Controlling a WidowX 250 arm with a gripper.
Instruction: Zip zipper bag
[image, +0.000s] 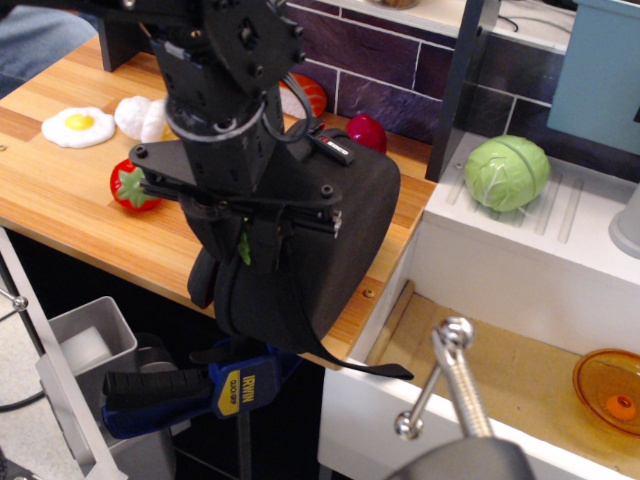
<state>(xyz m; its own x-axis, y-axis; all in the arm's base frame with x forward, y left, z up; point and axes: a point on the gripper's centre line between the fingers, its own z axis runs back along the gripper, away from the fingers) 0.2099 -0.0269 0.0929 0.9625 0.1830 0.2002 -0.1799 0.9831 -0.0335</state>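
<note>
The zipper bag (350, 215) is a large rounded black case lying on the front edge of the wooden counter (60, 205), partly overhanging it. Its red-marked label (335, 148) sits on top and its black strap (365, 368) hangs down to the right. My gripper (243, 250) comes down on the bag's left side. Its two black fingers (268, 245) are drawn close around the lime-green pull tab (243, 247), of which only a sliver shows between them. The zipper line itself is mostly hidden behind the gripper.
On the counter are a fried egg (77, 125), a white toy (140, 115), a red toy fruit (133, 187), an orange toy (308, 92) and a red ball (366, 132). A cabbage (507, 172) lies to the right. A sink (480, 350) holds an orange bowl (608, 390). A blue clamp (190, 385) sits below.
</note>
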